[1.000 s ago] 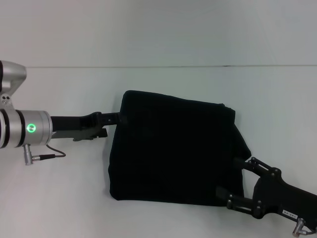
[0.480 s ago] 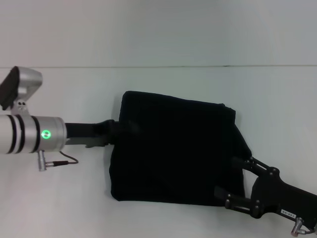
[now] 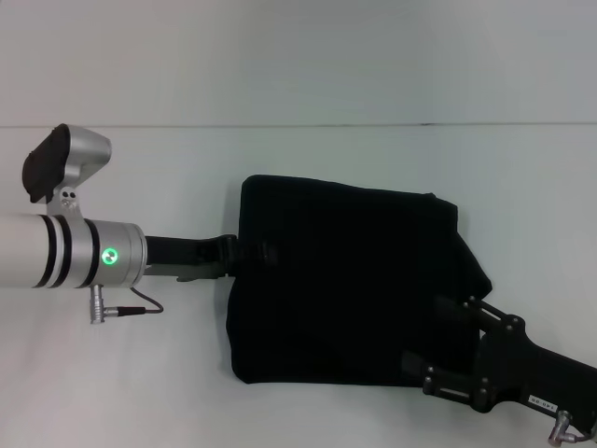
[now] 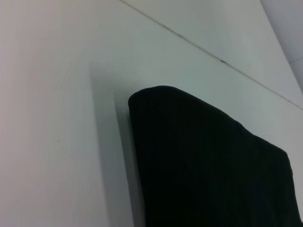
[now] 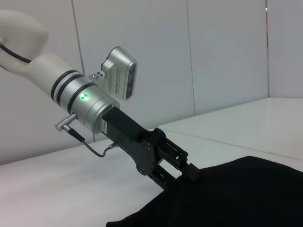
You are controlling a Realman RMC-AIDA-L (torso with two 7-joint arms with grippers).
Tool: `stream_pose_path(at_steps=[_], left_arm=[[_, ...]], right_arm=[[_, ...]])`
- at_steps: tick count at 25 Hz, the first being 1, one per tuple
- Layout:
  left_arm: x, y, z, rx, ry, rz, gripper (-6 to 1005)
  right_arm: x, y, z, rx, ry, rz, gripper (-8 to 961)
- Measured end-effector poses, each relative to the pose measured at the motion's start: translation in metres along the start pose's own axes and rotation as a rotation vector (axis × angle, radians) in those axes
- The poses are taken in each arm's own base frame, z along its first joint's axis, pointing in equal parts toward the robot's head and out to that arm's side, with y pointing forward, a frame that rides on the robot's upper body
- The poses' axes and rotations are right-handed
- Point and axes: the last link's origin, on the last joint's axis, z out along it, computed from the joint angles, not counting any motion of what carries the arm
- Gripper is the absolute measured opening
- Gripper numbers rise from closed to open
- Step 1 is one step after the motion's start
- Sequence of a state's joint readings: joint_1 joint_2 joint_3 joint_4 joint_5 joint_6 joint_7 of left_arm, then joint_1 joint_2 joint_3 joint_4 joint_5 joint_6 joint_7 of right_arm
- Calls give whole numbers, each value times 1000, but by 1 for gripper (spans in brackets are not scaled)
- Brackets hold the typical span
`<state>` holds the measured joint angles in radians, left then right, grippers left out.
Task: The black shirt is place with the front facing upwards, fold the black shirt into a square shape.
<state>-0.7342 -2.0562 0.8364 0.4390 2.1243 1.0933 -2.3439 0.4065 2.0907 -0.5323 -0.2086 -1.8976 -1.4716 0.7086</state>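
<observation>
Lying on the white desk (image 3: 140,373), the shirt (image 3: 345,280) is a folded black block, roughly rectangular, a little right of the middle of the head view. Its far edge slants, higher at the left corner, and its right side bulges out in a soft fold toward the right arm. No lettering or neck label shows on the upturned surface. In the left wrist view the shirt (image 4: 208,165) shows as a dark slab with a rounded corner, flat against the desk (image 4: 57,118) and casting a faint shadow beside it.

The left gripper (image 3: 250,252) reaches in from the left at desk level and meets the shirt's left edge about halfway along it. In the right wrist view the same gripper (image 5: 187,174) comes down at a slant, and its fingers (image 5: 193,171) end right at the edge of the cloth (image 5: 236,194), still open at that edge, with their tips lost against the black. The silver wrist behind it shows a green light.

The right gripper (image 3: 431,336) comes in from the lower right corner of the head view, and its fingers (image 3: 457,305) are spread, one at the shirt's right side and the other at its near right corner, both lying against the cloth.
</observation>
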Motion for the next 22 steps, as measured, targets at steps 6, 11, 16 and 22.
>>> stream_pose_path(at_steps=[6, 11, 16, 22], left_arm=[[-1, 1, 2, 4, -11, 6, 549], [-3, 0, 2, 3, -7, 7, 427], [-3, -1, 1, -2, 2, 4, 316], [-2, -8, -5, -8, 45, -43, 105]], right_arm=[[0, 0, 0, -1, -1, 1, 925], [-1, 0, -1, -1, -5, 1, 925], [-1, -1, -1, 6, -9, 1, 926], [-3, -3, -1, 15, -15, -3, 927]])
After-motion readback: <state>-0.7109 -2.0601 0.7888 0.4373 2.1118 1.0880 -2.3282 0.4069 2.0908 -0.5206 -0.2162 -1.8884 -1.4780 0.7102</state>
